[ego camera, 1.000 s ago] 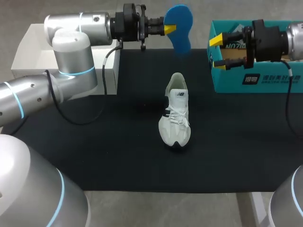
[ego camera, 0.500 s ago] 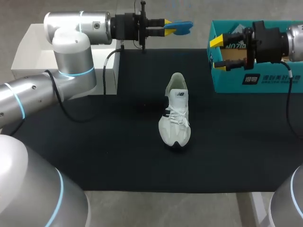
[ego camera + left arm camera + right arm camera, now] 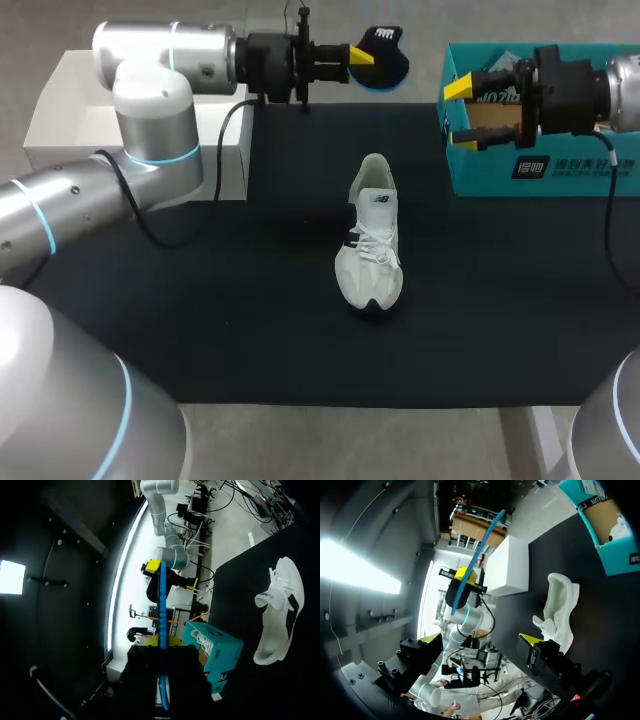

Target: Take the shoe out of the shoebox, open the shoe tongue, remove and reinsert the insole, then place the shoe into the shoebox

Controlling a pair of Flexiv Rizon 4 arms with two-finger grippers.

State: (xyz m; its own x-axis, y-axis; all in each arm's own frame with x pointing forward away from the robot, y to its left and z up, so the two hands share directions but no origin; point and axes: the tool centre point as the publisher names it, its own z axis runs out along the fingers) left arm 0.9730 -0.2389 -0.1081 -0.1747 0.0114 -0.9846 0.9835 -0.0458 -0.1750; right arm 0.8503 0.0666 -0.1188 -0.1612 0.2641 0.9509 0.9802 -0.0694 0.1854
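1. The left gripper (image 3: pixel 362 55) has rolled at the wrist over the last second. The insole (image 3: pixel 385 60) first showed its blue underside to the head camera, then went edge-on, and now shows its dark top face with a pale mark.
2. The left gripper is clamped on one long side of the insole. It holds it in the air over the far edge of the black mat (image 3: pixel 250 300), well apart from the shoe. In the left wrist view the insole runs straight out between the fingers as a thin blue line.
3. The shoe (image 3: pixel 372 235) has not shifted. It lies alone in the middle of the mat, heel opening toward the far side and toe toward the robot.
4. The right gripper (image 3: pixel 460 112) has not moved either. Its fingers are spread with nothing between them, and it hangs at the near left corner of the teal shoebox (image 3: pixel 560 165).
5. The flip suggests the removal is done and the insole is being oriented for reinsertion. It probably next has to travel down to the shoe's opening. The unheld shoe could slide when pushed.
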